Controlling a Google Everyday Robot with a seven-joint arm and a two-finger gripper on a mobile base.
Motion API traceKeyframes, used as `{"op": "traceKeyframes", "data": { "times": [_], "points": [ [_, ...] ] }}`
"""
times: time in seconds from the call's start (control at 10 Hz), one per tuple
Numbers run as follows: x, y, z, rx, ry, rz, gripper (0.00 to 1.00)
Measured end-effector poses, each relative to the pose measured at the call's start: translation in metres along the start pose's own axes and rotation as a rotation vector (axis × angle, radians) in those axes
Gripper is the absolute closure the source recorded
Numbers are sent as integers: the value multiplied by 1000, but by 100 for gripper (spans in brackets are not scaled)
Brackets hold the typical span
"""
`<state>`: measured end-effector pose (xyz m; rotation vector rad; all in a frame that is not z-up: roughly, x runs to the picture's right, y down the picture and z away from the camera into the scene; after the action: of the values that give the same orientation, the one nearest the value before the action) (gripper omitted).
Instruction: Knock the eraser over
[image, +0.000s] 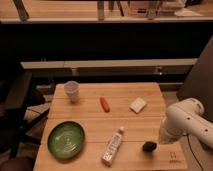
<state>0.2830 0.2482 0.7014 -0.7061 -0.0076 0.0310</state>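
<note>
The eraser (149, 146) is a small dark lump on the wooden table (90, 120), near its front right corner. My gripper (163, 138) is at the end of the white arm (187, 120), over the table just to the right of the eraser. It is well above the height of the eraser and does not touch it.
A white bottle (113, 146) lies on its side left of the eraser. A green plate (65, 140) is at the front left. A white cup (72, 91), an orange-red stick (104, 104) and a white square pad (137, 104) sit further back. A dark chair (17, 107) stands to the left.
</note>
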Motion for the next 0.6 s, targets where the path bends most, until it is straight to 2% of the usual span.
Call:
{"op": "traceKeyframes", "data": {
  "times": [0.6],
  "points": [
    [-16,-3,10,-7,22,-38,100]
  ]
}}
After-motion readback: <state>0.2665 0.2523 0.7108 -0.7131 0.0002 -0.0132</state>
